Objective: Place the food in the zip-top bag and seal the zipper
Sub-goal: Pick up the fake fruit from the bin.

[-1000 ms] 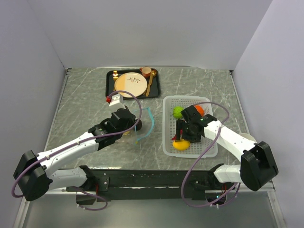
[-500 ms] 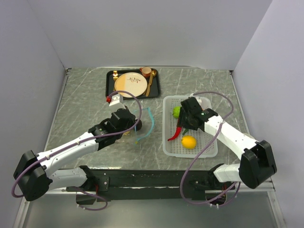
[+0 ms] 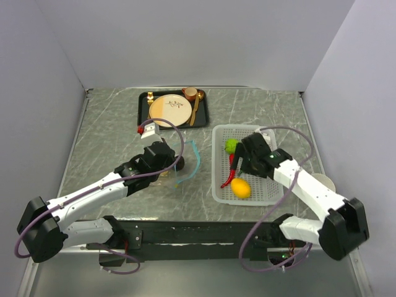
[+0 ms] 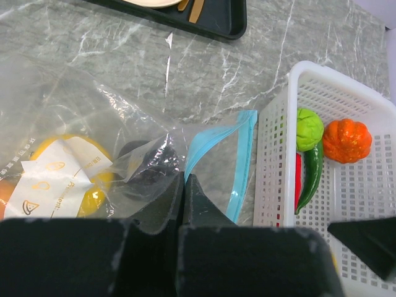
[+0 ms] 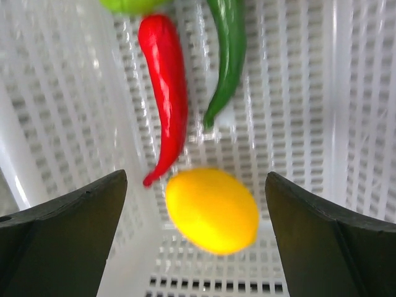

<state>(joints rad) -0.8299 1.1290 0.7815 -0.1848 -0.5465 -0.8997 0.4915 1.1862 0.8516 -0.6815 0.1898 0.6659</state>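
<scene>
Right jaws wide over lemon (image 5: 212, 210); left jaws tight on bag (image 4: 80, 117) edge

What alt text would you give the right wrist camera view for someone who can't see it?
The right gripper, jaws open, hovers over a yellow lemon lying in a white mesh basket. Past the lemon, a red chili and a green chili lie side by side, with the edge of a green lime at the top.
</scene>
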